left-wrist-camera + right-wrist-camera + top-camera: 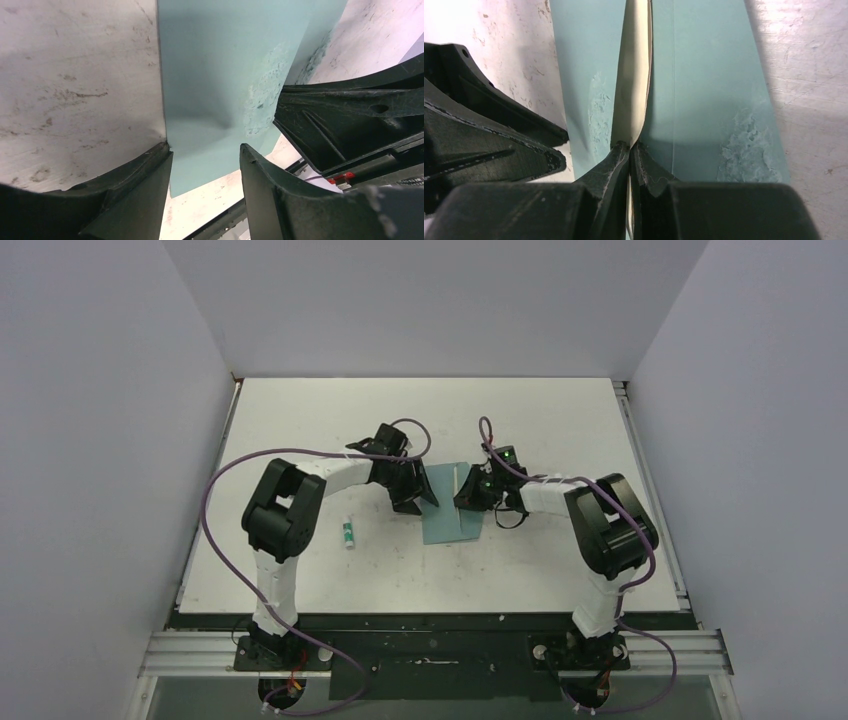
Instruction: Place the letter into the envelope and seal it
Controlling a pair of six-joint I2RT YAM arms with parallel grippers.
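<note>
Centrally on the table [330,420] lies the envelope [450,527], flat, with both grippers over it. The right gripper [630,147] has its fingers together, clamped on the near edge of the letter [634,75]. The letter stands on edge, bowed, and runs away from the fingertips over the envelope's surface [704,90]. Teal paper shows on both sides of it. Whether its far edge is inside the envelope's opening cannot be told. From above, the letter shows only as a thin pale sliver [457,478] just beyond the right gripper [468,495].

The left gripper [205,150] has its fingers apart, straddling a corner of the envelope [215,60]. One fingertip [162,155] sits at the envelope's long edge and the other [250,155] is over the sheet. Contact cannot be confirmed. From above, this gripper [415,502] sits at the envelope's left side.

A white-and-green stick [348,531] lies well apart, to the left.
</note>
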